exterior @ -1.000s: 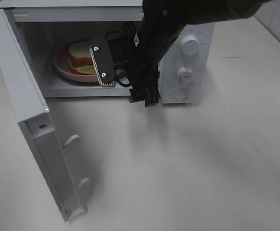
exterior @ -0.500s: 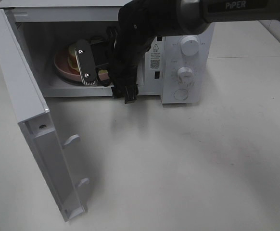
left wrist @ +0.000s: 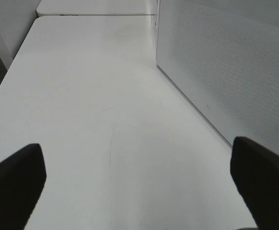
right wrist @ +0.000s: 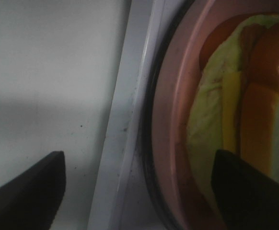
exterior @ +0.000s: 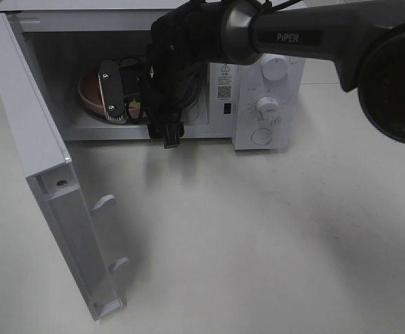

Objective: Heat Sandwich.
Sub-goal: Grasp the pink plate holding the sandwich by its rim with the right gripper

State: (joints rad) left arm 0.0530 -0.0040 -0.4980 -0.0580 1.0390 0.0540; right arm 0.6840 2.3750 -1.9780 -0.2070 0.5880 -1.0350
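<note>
The white microwave (exterior: 286,42) stands open, its door (exterior: 28,118) swung out to the left. Inside it lies the round pink plate (exterior: 88,89). In the high view my right gripper (exterior: 113,96) reaches into the cavity and hides the sandwich. The right wrist view shows the sandwich (right wrist: 245,110), pale bread with yellow and red filling, lying on the pink plate (right wrist: 170,120). My right gripper (right wrist: 139,191) is open, its fingers wide apart astride the plate's rim. My left gripper (left wrist: 139,191) is open over bare table, holding nothing.
The microwave's two dials (exterior: 275,68) and round button (exterior: 262,136) are on its right front. The door's perforated panel (left wrist: 226,62) rises close beside my left gripper. White table (exterior: 258,236) stretches in front of the microwave.
My right arm has moved left and deeper into the microwave. Its gripper now covers the sandwich in the high view. The left gripper has not changed.
</note>
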